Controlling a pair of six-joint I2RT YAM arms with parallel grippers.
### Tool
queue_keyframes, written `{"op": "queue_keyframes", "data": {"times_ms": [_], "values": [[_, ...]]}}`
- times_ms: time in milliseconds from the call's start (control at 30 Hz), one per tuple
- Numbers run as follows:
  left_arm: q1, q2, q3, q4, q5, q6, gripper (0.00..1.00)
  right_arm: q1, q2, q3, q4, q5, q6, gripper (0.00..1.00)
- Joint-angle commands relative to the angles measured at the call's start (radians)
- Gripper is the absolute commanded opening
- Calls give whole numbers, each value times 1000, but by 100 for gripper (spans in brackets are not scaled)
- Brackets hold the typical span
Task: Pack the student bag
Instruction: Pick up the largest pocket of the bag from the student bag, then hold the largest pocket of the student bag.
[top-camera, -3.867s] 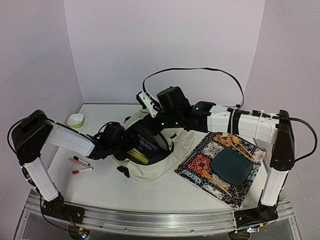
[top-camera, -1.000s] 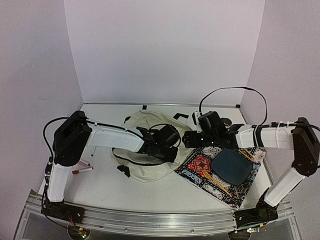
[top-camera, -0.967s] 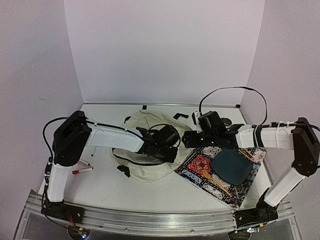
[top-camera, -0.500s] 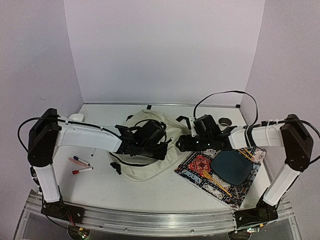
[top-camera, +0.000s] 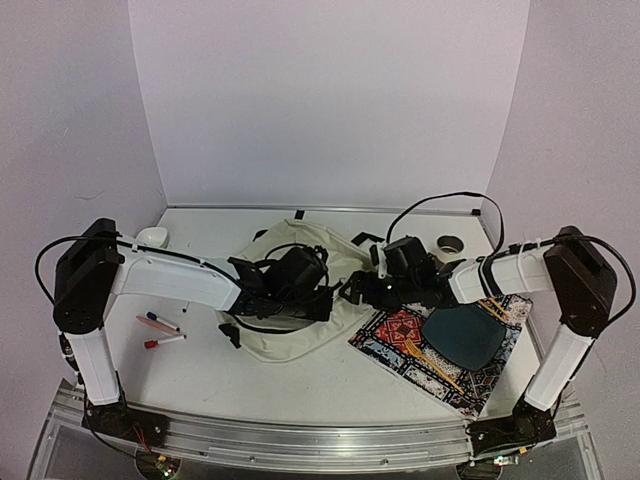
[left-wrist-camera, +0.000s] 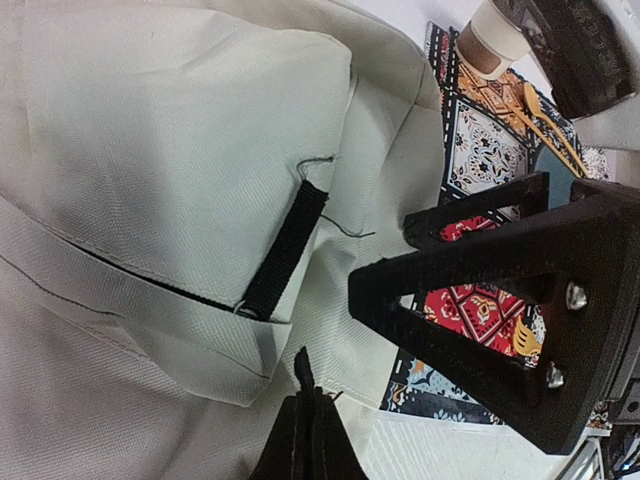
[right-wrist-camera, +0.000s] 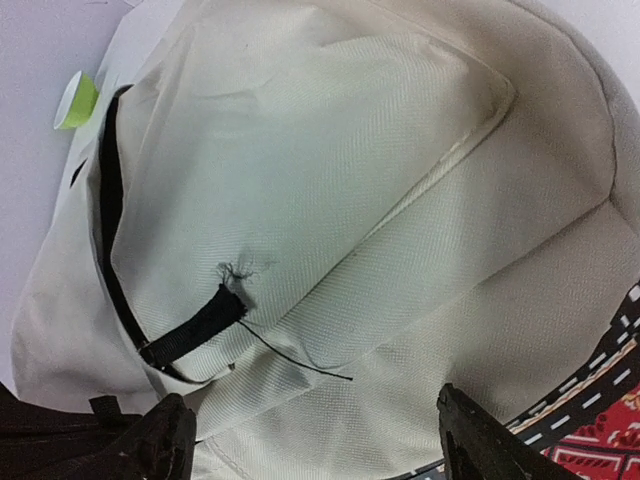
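Mid-table, btw the two arms, the cream bag (top-camera: 295, 342) is lying flat, its right edge meeting the patterned mat (top-camera: 400, 330). Left gripper (left-wrist-camera: 300, 430) is sitting low over the fabric w/ jaws clenched; can't tell if it's pinching anything. Right gripper (right-wrist-camera: 320, 445) is hovering over the bag, jaws spread wide, gripping nothing.

White table (top-camera: 300, 385) w/ student bag (top-camera: 296, 343), placemat (top-camera: 395, 330), 3 pens (top-camera: 161, 342), sm bowl (top-camera: 150, 237).

High rear overview; both wrist views close over student bag (right-wrist-camera: 350, 150)
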Motion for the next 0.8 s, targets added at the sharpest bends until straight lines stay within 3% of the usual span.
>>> {"op": "queue_keyframes", "data": {"times_ms": [0, 467, 600, 767], "values": [[5, -62, -9, 77, -10, -21, 0, 27, -20, -41, 73, 16, 215, 83], [5, -118, -74, 193, 42, -45, 0, 63, 128, 10, 174, 24, 358, 67], [5, -142, -102, 215, 59, -36, 0, 62, 151, 33, 176, 33, 347, 54], [5, -167, -138, 227, 50, -24, 0, 62, 153, 58, 178, 27, 327, 25]]}}
